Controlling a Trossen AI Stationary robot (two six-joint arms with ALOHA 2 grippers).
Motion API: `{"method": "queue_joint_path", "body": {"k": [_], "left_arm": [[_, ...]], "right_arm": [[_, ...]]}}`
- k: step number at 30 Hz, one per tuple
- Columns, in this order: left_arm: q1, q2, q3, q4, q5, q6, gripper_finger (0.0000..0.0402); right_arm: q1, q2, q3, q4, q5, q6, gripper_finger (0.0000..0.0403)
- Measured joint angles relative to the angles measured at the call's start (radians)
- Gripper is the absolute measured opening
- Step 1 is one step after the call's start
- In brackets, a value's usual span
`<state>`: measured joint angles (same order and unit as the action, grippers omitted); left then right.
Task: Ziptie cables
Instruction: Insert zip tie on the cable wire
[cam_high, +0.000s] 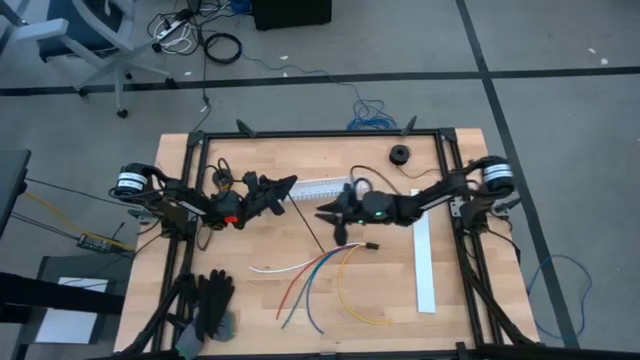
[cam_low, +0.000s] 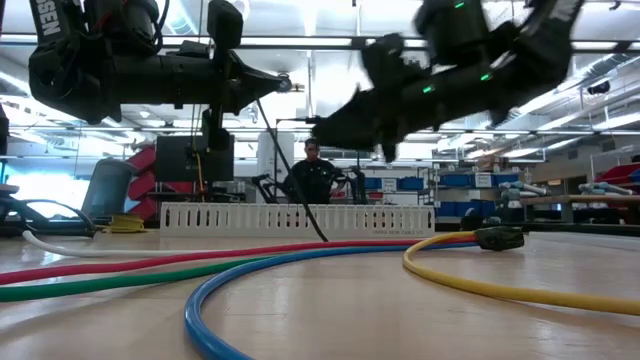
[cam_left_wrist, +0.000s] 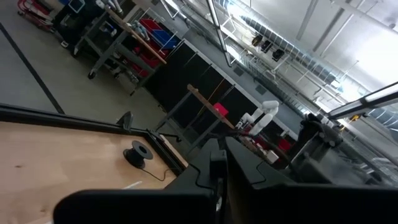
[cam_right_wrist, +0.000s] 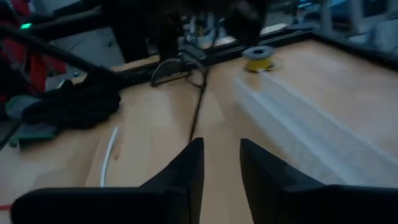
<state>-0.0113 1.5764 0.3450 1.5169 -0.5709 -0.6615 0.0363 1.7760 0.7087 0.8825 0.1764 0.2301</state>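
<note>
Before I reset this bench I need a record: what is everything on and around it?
cables: several loose; red, green, blue, yellow, white; fanned on the table's near half.
plug end: one, dark, where the coloured cables meet.
zip tie: one, black, slanting down from the left pincer toward the table.
slotted channel: one, white, mid-table.
flat strip: one, white, table's right edge.
spools: two; one black, far right corner; one with yellow wire, far left.
gloves: black, near left corner.
person: one, dark top, behind the table.
left pincer: shut.
right pincer: slightly open, holding nothing.
</note>
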Motion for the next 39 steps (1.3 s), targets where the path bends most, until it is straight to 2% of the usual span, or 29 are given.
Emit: {"method": "queue_joint_path", "body": {"k": [4,10,13,16,21,25,33,39], "left_arm": [[0.000,0.000,0.000,0.000,0.000,0.000,0.0000],[-0.003,0.000,0.000,-0.003,0.035,-0.004,0.0000],[-0.003,0.000,0.000,-0.006,0.047,-0.004,0.0000],[-0.003,0.000,0.000,-0.015,0.058,-0.001,0.0000],[-0.004,0.000,0.000,-0.038,0.070,-0.005,0.0000],[-0.004,0.000,0.000,-0.043,0.080,-0.076,0.0000],[-0.004,0.000,-0.001,-0.050,0.091,-0.159,0.0004],[-0.004,0.000,-0.001,-0.051,0.130,-0.162,0.0023]], "right_arm": [[-0.002,0.129,0.112,0.005,-0.050,-0.034,0.0104],[-0.012,0.194,0.189,0.034,-0.076,-0.060,0.0101],[-0.015,0.200,0.193,0.033,-0.076,-0.074,0.0070],[-0.015,0.200,0.193,0.031,-0.076,-0.112,0.0015],[-0.015,0.186,0.193,0.030,-0.076,-0.132,0.0001],[-0.015,0.180,0.193,0.034,-0.074,-0.135,0.0000],[-0.015,0.177,0.193,0.064,0.026,-0.122,0.0000],[-0.015,0.158,0.193,0.073,0.116,-0.091,0.0000]]}}
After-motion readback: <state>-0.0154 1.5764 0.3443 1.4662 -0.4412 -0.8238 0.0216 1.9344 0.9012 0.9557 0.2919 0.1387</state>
